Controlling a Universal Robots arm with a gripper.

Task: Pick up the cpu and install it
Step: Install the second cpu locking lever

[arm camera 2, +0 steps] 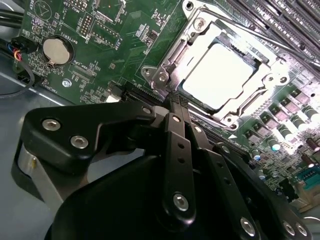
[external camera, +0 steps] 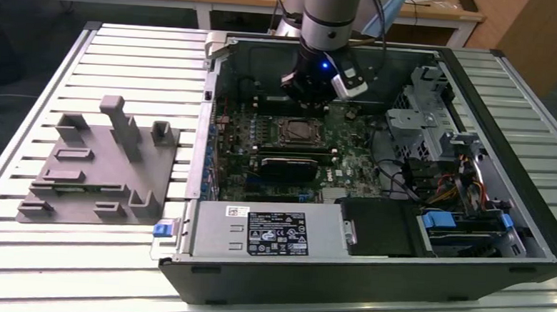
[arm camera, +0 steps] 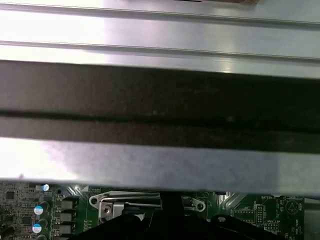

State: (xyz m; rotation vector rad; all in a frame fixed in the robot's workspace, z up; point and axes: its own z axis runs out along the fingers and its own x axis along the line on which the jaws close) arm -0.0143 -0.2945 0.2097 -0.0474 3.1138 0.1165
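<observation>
The cpu (arm camera 2: 220, 75) already lies in its socket (arm camera 2: 165, 75) on the motherboard (external camera: 298, 153), at about 12 o'clock inside the case (external camera: 368, 275). The hand (arm camera 2: 176, 102) hovers just beside the socket frame, fingers pressed together and empty (nothing between them). A low sideways drift could knock the retention frame or lever and unseat the chip.

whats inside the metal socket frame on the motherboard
The cpu lies flat inside the socket frame, its pale metal top showing. The frame covers the chip's edges, and whatever lies under it is hidden.
</observation>
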